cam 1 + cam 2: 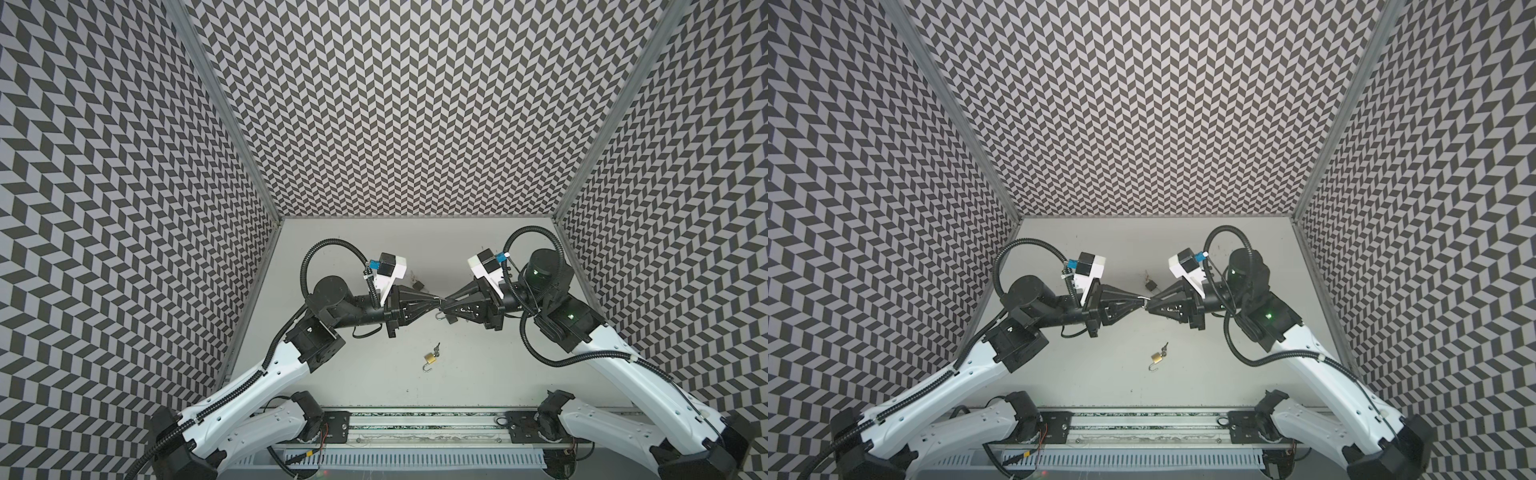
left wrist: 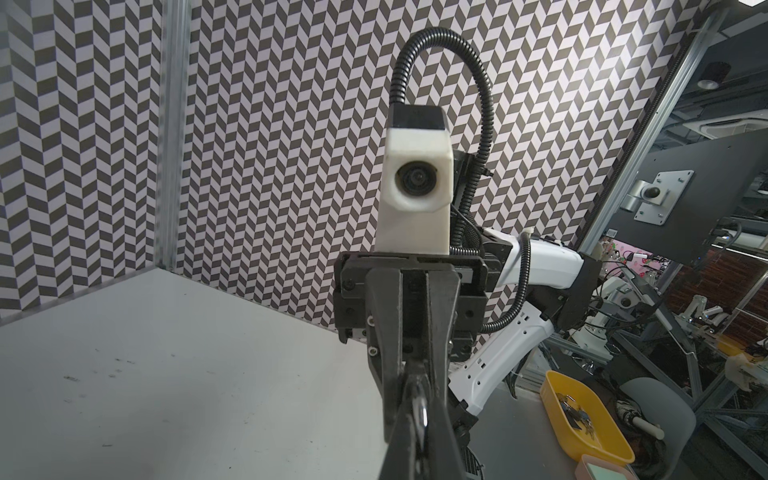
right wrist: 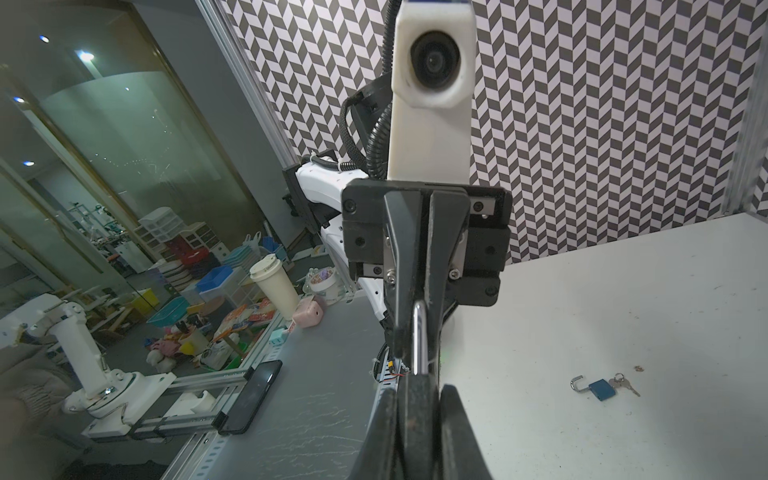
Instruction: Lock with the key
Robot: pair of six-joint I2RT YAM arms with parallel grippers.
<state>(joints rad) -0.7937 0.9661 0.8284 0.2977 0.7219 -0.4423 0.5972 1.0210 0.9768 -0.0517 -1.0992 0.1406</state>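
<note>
Both grippers meet tip to tip above the middle of the table. My right gripper is shut on a dark padlock body. Its silver shackle runs straight into my left gripper, which is shut on it. In a top view a small silver hook shows just below the tips, the open shackle of another dark padlock on the table. I cannot make out a key at the held padlock.
A brass padlock with an open shackle and keys lies on the table nearer the front. A blue padlock with keys lies behind the grippers. A yellow tray sits off the table's edge.
</note>
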